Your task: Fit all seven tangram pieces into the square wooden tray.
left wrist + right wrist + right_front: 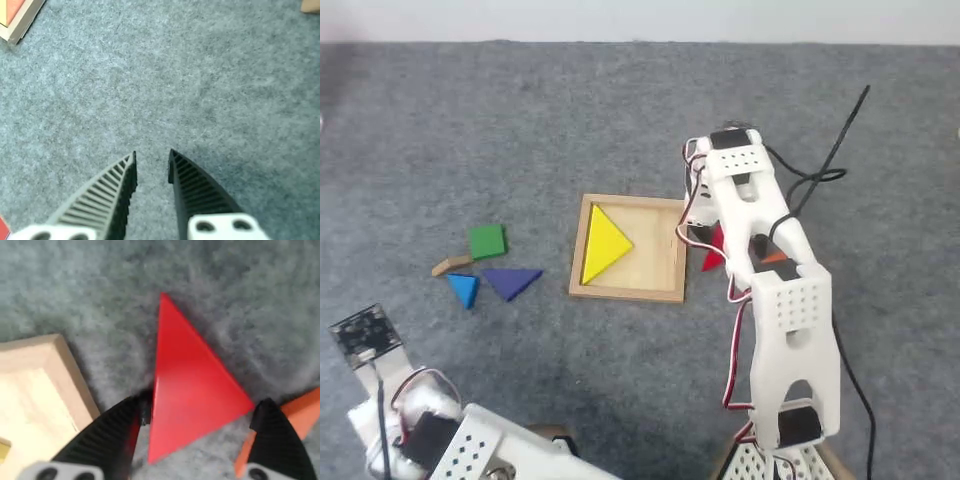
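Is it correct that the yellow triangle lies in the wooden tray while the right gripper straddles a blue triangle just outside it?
Not quite: the piece the right gripper straddles is the red triangle, not a blue one, as the right wrist view shows. The rest holds: it lies just outside the wooden tray, and the yellow triangle is inside.

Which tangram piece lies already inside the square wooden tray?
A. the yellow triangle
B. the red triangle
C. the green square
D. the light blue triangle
A: the yellow triangle lies inside the wooden tray. The green square and the light blue triangle lie on the grey carpet away from the tray, and the red triangle lies on the carpet just outside its rim.
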Controlling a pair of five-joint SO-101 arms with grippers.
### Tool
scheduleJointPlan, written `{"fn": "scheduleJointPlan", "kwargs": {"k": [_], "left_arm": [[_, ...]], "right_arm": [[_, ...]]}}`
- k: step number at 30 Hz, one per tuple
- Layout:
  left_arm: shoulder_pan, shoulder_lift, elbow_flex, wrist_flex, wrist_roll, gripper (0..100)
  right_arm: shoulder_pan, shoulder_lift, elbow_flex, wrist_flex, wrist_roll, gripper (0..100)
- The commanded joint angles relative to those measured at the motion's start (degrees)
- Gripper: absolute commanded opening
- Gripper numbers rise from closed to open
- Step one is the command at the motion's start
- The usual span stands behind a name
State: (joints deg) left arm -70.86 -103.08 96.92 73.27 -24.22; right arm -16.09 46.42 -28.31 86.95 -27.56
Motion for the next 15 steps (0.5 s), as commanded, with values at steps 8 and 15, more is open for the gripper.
{"fn": "scheduleJointPlan", "kwargs": {"k": [8,15], "left_arm": [[-0.44,-0.88,-0.48,0.26,-0.53,10],[-0.44,-0.88,-0.48,0.26,-0.53,10]], "right_arm": [[0.92,1.54,-0.35,-3.82,-0.35,23.2],[0.48,1.45,-0.35,-4.18,1.85,20.3]]}}
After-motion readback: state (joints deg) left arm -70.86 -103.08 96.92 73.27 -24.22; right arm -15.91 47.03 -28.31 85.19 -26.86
